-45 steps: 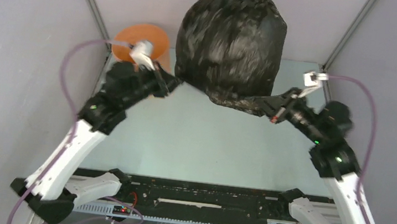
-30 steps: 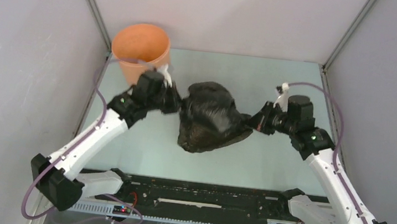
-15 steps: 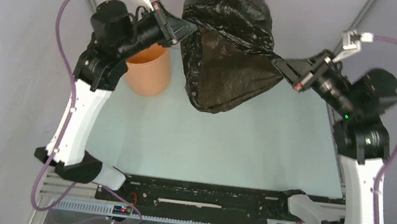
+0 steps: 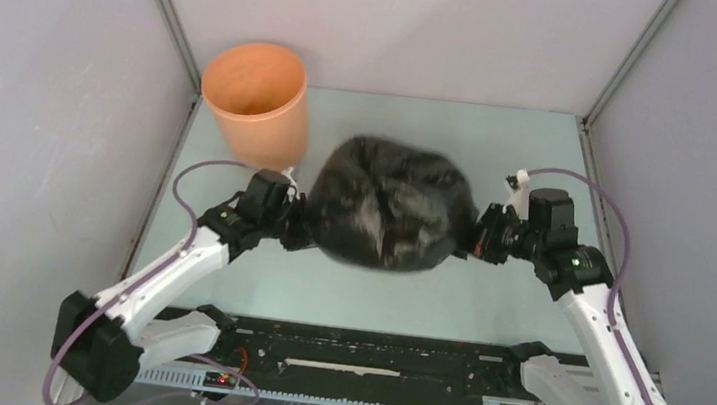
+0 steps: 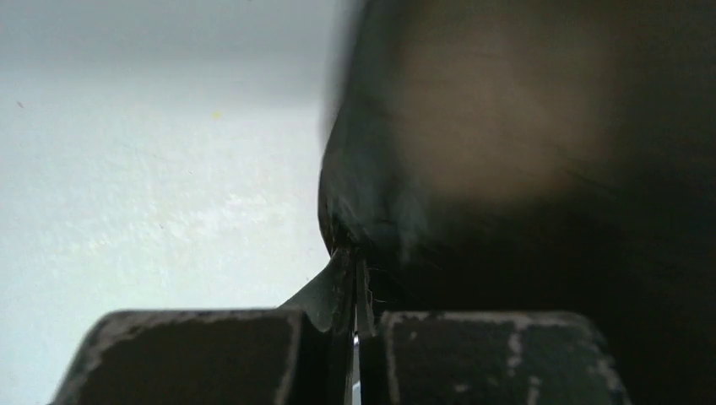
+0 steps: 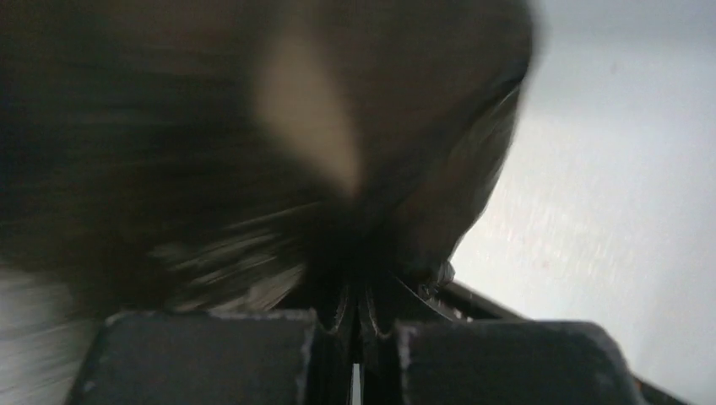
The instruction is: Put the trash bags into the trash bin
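Clamped by the left gripper (image 4: pixel 297 228) and right gripper (image 4: pixel 472 243), the trash bag (image 4: pixel 383 215) ballooned between the fingers could be torn free by a jerk

The right fingers (image 6: pixel 211 359) fill the bottom edge, two dark blocks pressed together with only a hairline seam between them. A gathered fold of the black trash bag (image 6: pixel 194 126) is pinched in that seam. Above it the bag swells across the left and middle of the frame, heavily blurred, with one pale brownish patch where light comes through the thin film. To the right lies the pale counter (image 6: pixel 616 186), with a thin dark strip (image 6: pixel 507 312) running along its lower part.
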`<state>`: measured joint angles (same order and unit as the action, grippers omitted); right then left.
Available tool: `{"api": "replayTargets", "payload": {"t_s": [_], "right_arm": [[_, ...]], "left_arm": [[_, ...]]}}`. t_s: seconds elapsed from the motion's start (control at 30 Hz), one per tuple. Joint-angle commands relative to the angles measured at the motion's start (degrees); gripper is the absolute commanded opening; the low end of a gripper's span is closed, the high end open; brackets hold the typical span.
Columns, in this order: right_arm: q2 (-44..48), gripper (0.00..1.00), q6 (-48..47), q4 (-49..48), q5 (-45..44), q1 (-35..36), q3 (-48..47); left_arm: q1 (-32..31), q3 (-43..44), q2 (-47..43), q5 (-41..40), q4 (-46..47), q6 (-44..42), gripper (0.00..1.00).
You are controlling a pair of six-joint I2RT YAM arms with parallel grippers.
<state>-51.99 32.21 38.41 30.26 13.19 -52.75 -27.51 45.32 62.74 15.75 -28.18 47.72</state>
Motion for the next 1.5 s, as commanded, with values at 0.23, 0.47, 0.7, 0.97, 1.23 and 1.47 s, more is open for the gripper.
{"api": "replayTargets", "payload": {"t_s": [0.23,0.47,0.7,0.97,1.23,1.47], "right_arm": [[9.3,0.00,7.1,1.2,3.6,4.0,-6.4],[-4.9,0.00,12.0,2.2,9.2,-6.9,-11.6],[-16.0,0.00,-9.3,18.9,10.0,-6.1,-10.9],[3.3,0.00,-2.8,15.4,10.9,-0.9,-18.4],[2.3,0.00,0.7,8.4,7.9,-12.5,-20.0],[-0.1,0.00,-0.7,10.9,4.3,-20.6,-21.9]], "left_arm": [[-2.1,14.9,-11.8,2.0,5.0,4.6,0.03],[-1.3,36.8,6.5,-1.3,-3.7,-0.5,0.03],[1.2,26.5,14.4,4.0,-14.1,-5.1,0.00],[-0.7,30.3,-4.1,6.4,-5.5,-1.4,0.06],[-0.7,38.8,5.2,6.9,-3.0,0.0,0.03],[-0.8,47.6,15.9,12.2,-3.5,1.0,0.14]]}}
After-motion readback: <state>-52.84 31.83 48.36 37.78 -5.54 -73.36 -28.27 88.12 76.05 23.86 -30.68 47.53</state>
